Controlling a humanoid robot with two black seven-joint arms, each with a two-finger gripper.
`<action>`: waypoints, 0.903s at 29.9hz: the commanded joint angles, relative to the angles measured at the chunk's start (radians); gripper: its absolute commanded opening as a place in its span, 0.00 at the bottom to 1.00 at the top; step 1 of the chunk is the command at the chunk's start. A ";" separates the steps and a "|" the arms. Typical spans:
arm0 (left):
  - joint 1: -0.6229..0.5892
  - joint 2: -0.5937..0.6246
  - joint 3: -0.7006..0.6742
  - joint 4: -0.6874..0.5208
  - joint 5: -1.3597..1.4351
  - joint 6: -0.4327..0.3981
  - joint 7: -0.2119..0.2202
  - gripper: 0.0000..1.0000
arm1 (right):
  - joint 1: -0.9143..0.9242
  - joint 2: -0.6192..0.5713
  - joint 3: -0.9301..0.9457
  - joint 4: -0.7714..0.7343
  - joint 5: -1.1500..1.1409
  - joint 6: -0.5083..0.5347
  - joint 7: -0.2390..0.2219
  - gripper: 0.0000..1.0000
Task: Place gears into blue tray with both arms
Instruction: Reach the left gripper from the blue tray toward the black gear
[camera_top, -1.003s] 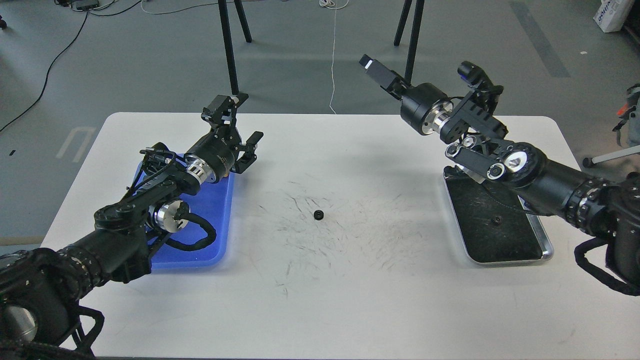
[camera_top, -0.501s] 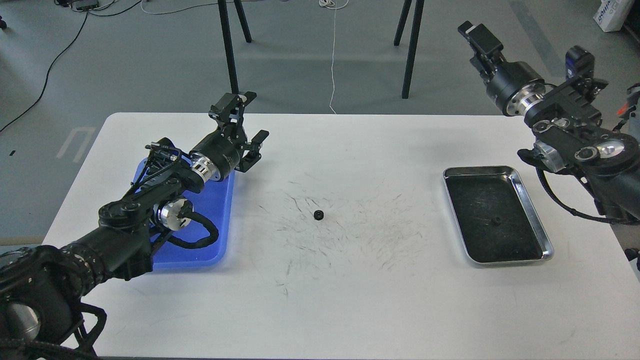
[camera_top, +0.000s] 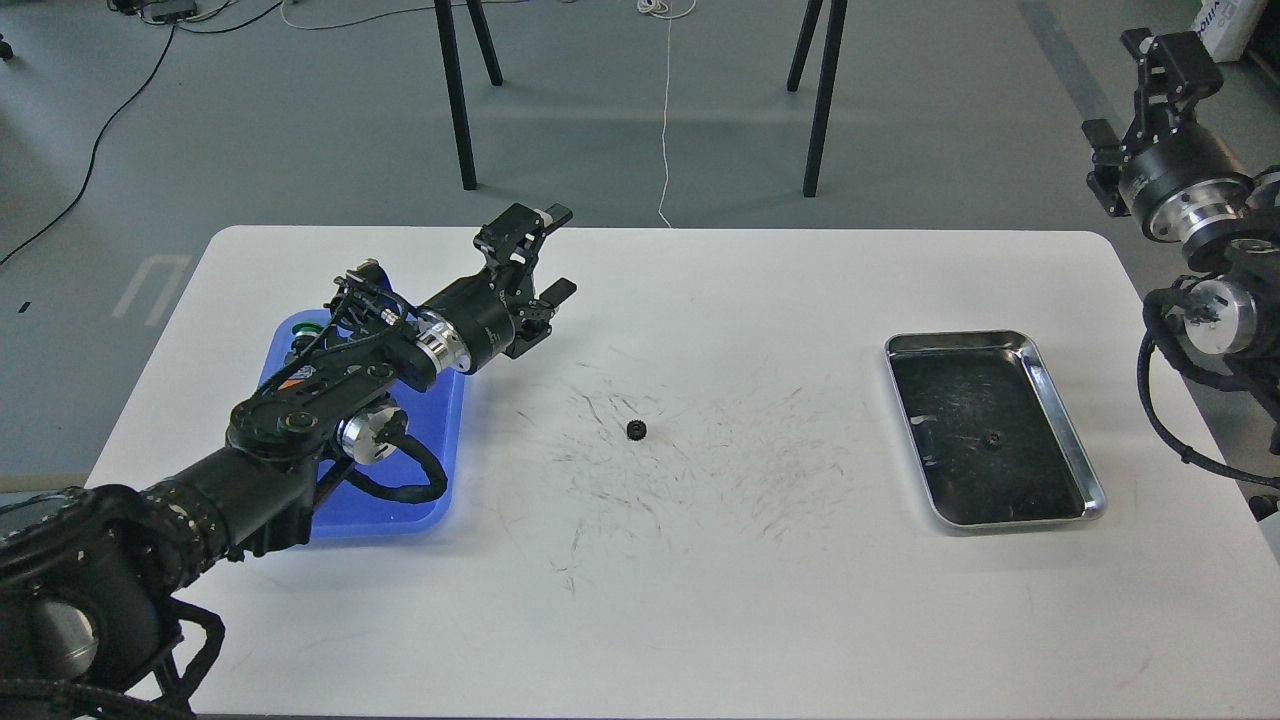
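White table; left hand apart, right hand apart; no legible writing.

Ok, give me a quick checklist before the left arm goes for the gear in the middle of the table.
1. Gear on table lies alone, nothing touching it: ok.
2. Left gripper jaws apart and empty: ok.
3. Path from left gripper to that gear free of objects: ok.
4. Blue tray has bare floor for a drop: ok, though the left arm covers much of it.
5. Right gripper is off beyond the table's right edge, clear of the workspace: ok; jaws empty: ok.
6. Second gear waits in the steel tray: ok.
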 joint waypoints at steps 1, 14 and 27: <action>0.001 0.005 0.022 0.001 0.065 0.003 0.000 1.00 | -0.014 -0.012 0.041 0.013 0.069 -0.005 0.000 0.98; 0.002 0.002 0.035 -0.001 0.465 0.026 0.000 1.00 | -0.041 -0.007 0.063 0.016 0.071 -0.005 0.000 0.98; -0.034 0.042 0.219 -0.133 0.758 0.184 0.000 1.00 | -0.043 -0.003 0.058 0.019 0.071 -0.008 0.000 0.98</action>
